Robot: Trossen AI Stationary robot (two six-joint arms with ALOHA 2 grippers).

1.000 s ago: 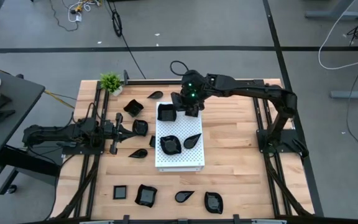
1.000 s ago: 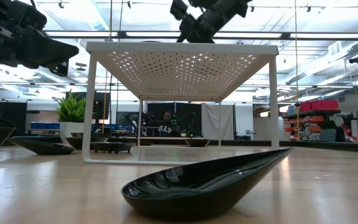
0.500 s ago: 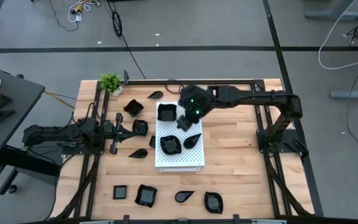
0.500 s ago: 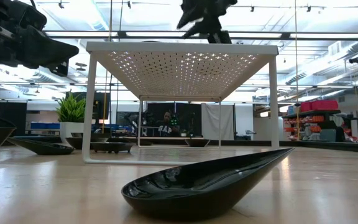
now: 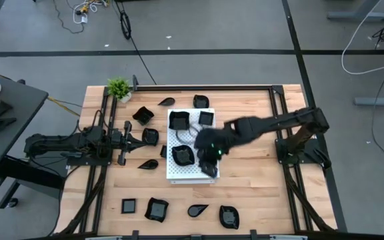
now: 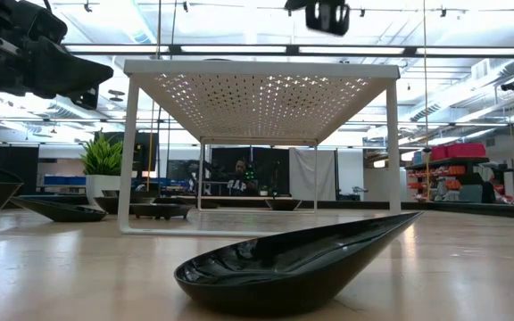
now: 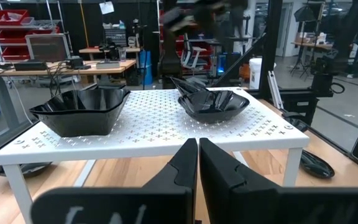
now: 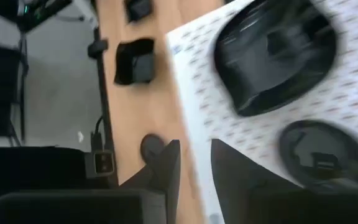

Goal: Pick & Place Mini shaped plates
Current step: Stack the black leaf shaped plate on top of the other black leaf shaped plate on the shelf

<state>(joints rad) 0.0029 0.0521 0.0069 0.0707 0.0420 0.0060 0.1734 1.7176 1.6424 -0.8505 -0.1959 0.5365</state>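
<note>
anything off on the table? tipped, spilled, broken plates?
Nothing stands out. The black mini plates sit upright, some on the white perforated board, the rest on the wooden table. No spill or breakage shows. The right gripper is above the board; the left gripper, shut, waits beside it.

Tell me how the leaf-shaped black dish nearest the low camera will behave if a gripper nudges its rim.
The leaf-shaped dish looks rigid and glossy, so fingers would probably slip on it. Its underside curves and meets the table on a small patch, so a push on the rim would likely rock or spin it.
</note>
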